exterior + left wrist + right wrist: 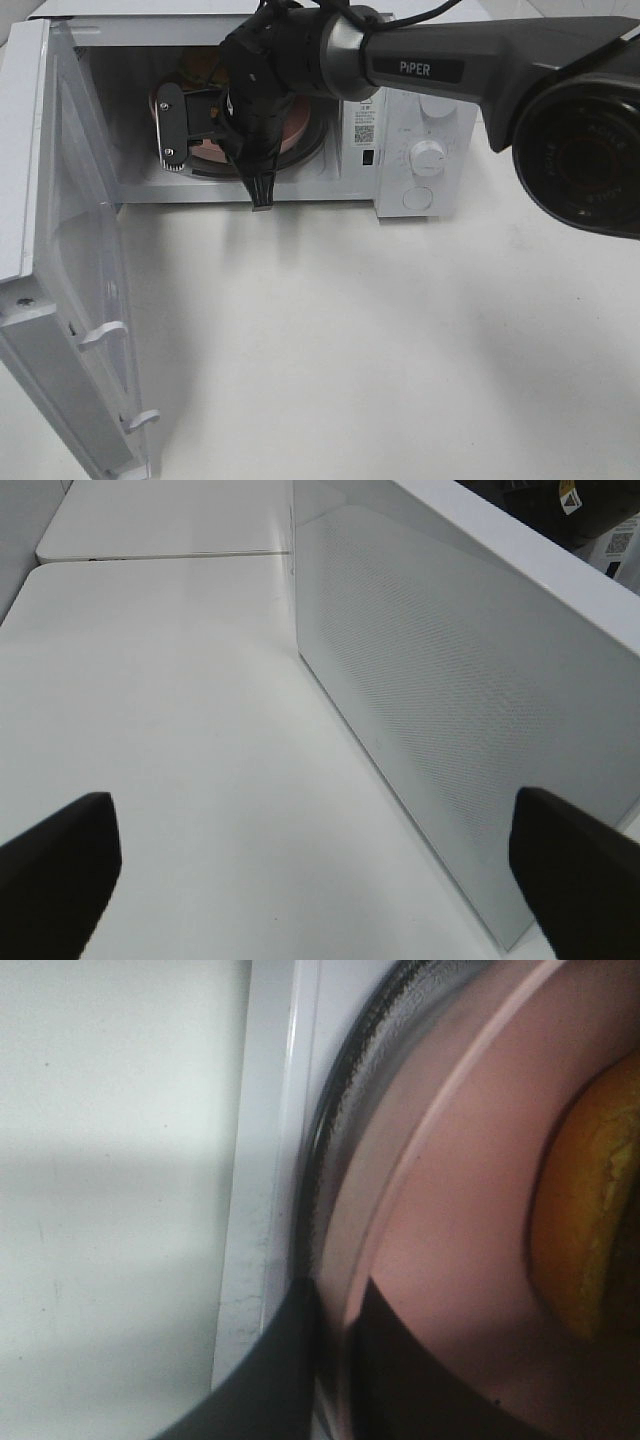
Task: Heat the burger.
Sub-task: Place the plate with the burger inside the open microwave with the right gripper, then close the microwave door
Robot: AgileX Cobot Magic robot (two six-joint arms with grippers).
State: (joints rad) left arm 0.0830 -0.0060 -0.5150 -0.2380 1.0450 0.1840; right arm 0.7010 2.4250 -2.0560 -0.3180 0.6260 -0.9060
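In the white microwave (420,110), the round golden-brown burger (590,1220) sits on a flat pink plate (440,1260). Your right gripper (335,1305) seems clamped on its rim; left gripper (320,880) gapes empty. Burger likely soft, topply: handle by plate.

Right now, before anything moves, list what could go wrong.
The right jaws are clamped on the rim of the pink plate; retreating without opening would likely drag plate and burger off the glass turntable.
The right arm reaches into the microwave; swinging the door shut now would probably strike it.
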